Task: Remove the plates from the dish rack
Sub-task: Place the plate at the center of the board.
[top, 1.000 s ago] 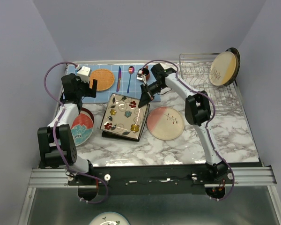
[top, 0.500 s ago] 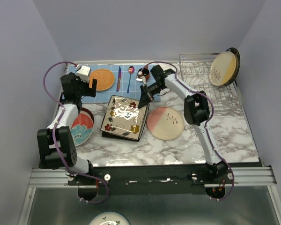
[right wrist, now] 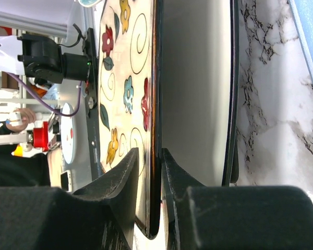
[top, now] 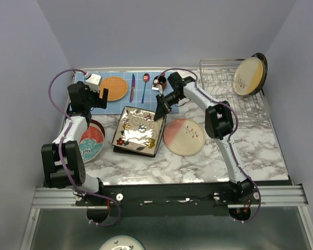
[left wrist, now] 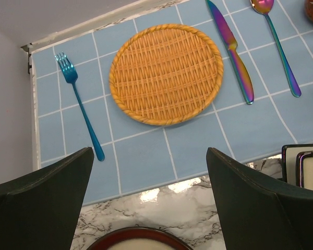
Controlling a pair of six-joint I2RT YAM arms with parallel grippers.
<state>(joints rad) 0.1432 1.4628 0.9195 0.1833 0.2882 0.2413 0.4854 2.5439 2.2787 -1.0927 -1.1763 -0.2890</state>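
We see the right claw (top: 159, 110) at the far right edge of the flowered square plate (top: 138, 130), in the middle of the desk (top: 261, 151). In the right wrist view the plate's rim runs between the two fingers (right wrist: 126, 166). The claw is only a little open. A thin gap shows between one finger and the rim, and the other finger is just beside the rim; we cannot tell if it touches. The flowered plate lies on top of a pale, dark-rimmed square plate (top: 130, 150), whose edge shows under it.

The left claw (top: 96, 96) hangs wide open over the blue tiled mat (left wrist: 146, 156) and holds nothing. Before it on this mat lie the orange woven mat (left wrist: 166, 74), a blue fork (left wrist: 81, 107), a knife (left wrist: 232, 49) and a spoon (left wrist: 281, 47).

The dish rack (top: 219, 78) stands at the far right corner of the desk. A cream round plate (top: 248, 76) stands upright at its right end, with a dark plate (top: 263, 61) just behind it. On the desk a pink and cream plate (top: 184, 136) lies just right of the square plates. A red and teal plate (top: 91, 141) lies at the left, partly hidden by the left arm.
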